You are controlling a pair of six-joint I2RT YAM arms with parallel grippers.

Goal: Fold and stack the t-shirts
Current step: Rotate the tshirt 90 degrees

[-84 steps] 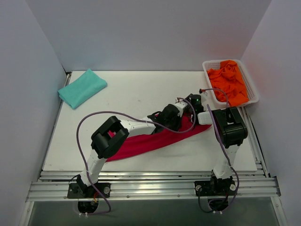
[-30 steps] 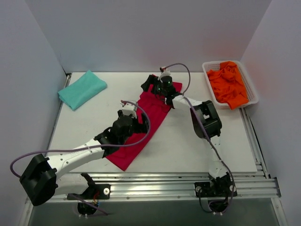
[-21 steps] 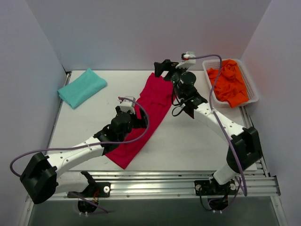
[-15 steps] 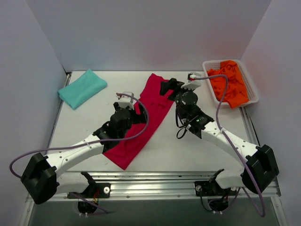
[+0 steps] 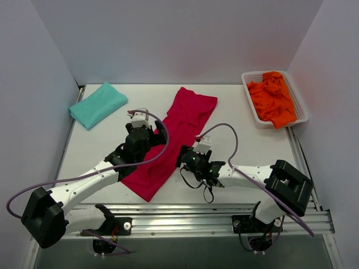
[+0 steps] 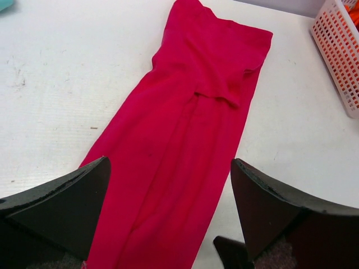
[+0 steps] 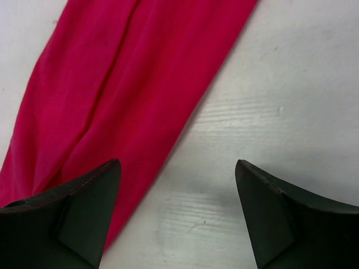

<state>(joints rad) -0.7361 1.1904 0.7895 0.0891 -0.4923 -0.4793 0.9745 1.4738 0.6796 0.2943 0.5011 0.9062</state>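
Crimson cloth filled the middle of the white surface (image 5: 252,151): one red t-shirt (image 5: 178,131) lay flat as a long, narrow band, running on a slant from the near left towards the far right. Nearest the arm bases, the right claw (image 5: 188,161) hung low beside the band's right edge, about halfway along it. In the right wrist view this claw (image 7: 176,165) was spread wide and held nothing; the red t-shirt (image 7: 112,84) passed under one dark finger (image 7: 67,218), and bare white surface lay under the other. A little farther on, the left claw (image 5: 145,130) sat over the band's left edge, about halfway along it. The left wrist view showed this claw (image 6: 169,168) also spread wide and empty, with the red t-shirt (image 6: 190,134) stretching away between its fingers (image 6: 61,207) to a broader far end, where a loose fold crossed the cloth. Whether either claw touched the cloth could not be told. At the far left corner, well apart from the red band, a teal t-shirt (image 5: 98,104) rested folded into a neat rectangle. At the far right, a white mesh basket (image 5: 248,95) held crumpled orange t-shirts (image 5: 274,100).
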